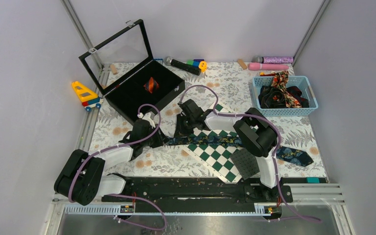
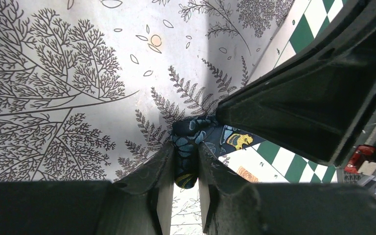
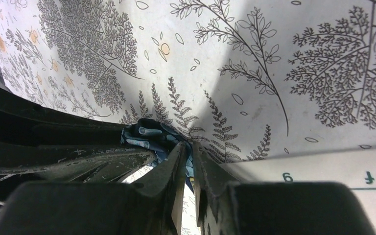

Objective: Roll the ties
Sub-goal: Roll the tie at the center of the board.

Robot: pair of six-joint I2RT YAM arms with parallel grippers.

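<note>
A dark navy-teal floral tie [image 1: 293, 155] lies across the green-and-white chequered board [image 1: 215, 155], its wide end at the right. Both grippers meet at its narrow left end. My left gripper [image 1: 157, 138] is part open, with a small rolled bunch of the tie [image 2: 186, 152] between its fingers. My right gripper [image 1: 182, 130] is shut on a thin fold of the same tie [image 3: 149, 137] right beside the left one. A rolled red-orange and black striped tie [image 1: 151, 84] sits in the black box [image 1: 127, 98]. Other ties [image 1: 280, 93] are heaped in the blue basket [image 1: 309, 108].
The black box has its glass lid raised at the back left. A toy truck [image 1: 85, 95] lies off the mat at the left. A microphone [image 1: 181, 64], coloured blocks [image 1: 196, 63] and pink tubes [image 1: 269, 65] line the back edge. The mat is leaf-printed.
</note>
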